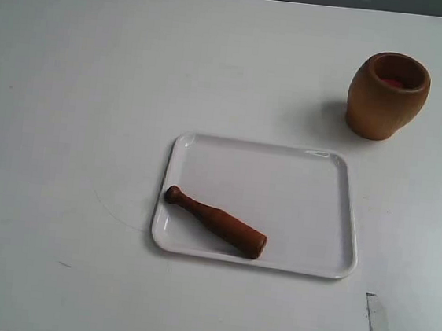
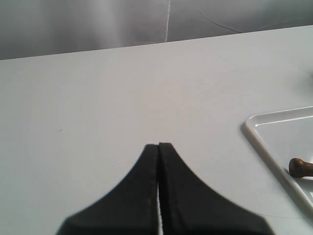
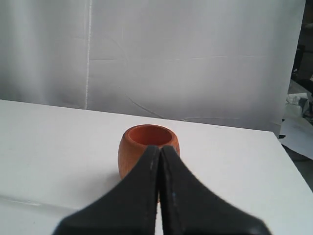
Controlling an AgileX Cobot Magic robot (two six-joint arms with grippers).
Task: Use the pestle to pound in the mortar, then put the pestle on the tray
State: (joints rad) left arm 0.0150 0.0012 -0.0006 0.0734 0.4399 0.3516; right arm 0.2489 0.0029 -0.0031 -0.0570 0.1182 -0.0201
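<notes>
One white table (image 1: 72, 79), filling the exterior view, bare for the most part.

Tray (image 1: 350, 219): white, flat on the table, slightly right of centre and toward the near side. Long sides run left to right.

Mortar (image 1: 387, 96): far right of the table, upright, mouth up, reddish inside. Well apart from the tray, beyond its far right corner. Casts a soft shadow to its left.

Pestle (image 1: 215, 222): lying flat in the tray, in the near left part. It lies on a slant. The knob end is to the left, just beside the left rim. The thick end is to the right, close to the near rim. Whether either end touches the rim, cannot tell.

Left gripper (image 2: 159, 145): black fingers pressed together, only a hairline seam between them, nothing held. It is over bare table. A tray corner and the pestle knob show at the edge of its camera's view, apart from the tips.

Right gripper (image 3: 160, 148): fingers likewise pressed flat together, empty. The mortar stands ahead of the tips, in line with them, its lower part hidden behind the fingers. Not held.
</notes>
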